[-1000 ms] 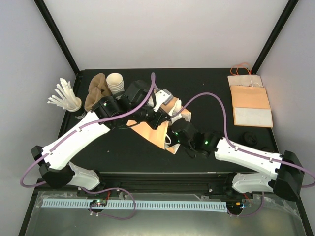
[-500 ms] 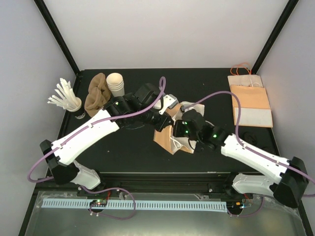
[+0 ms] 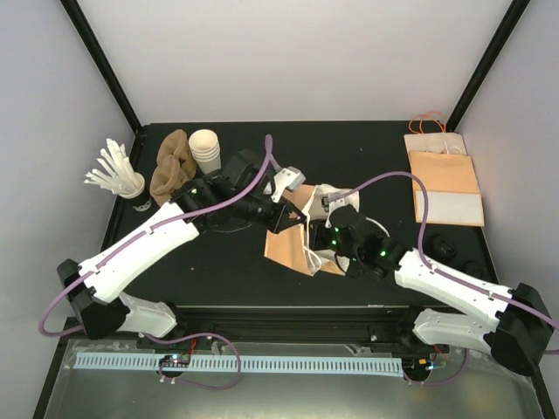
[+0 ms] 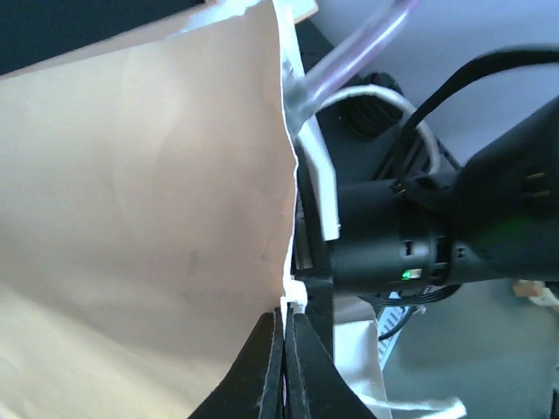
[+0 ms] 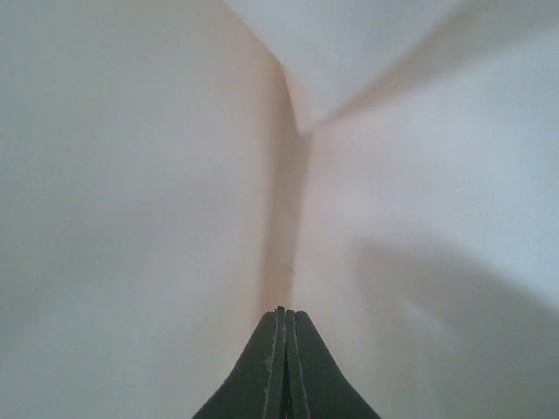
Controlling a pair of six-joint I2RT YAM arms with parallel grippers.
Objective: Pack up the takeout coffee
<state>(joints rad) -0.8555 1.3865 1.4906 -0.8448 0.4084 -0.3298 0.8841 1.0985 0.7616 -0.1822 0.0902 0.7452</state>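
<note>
A brown paper bag [image 3: 284, 246] sits mid-table with its mouth toward the right arm. My left gripper [image 3: 293, 215] is shut on the bag's white-lined rim [image 4: 288, 301], the tan outer wall [image 4: 140, 201] filling the left wrist view. My right gripper [image 5: 286, 312] is shut with nothing visible between its fingers. It is inside the bag and points at an inner fold [image 5: 284, 218]. In the top view its fingers are hidden by its wrist [image 3: 339, 229] and the bag. The takeout coffee is out of view.
At the back left stand a stack of plain white cups [image 3: 206, 148], brown cup sleeves [image 3: 172, 166] and a dark cup of white stirrers [image 3: 120, 177]. Flat paper bags [image 3: 445, 183] lie at the back right, with black lids [image 3: 445, 245] in front of them.
The right arm has drawn back slightly within the bag's mouth and its jaws have closed fully. The left gripper, still holding the rim, swung right then back, shifting the bag.
</note>
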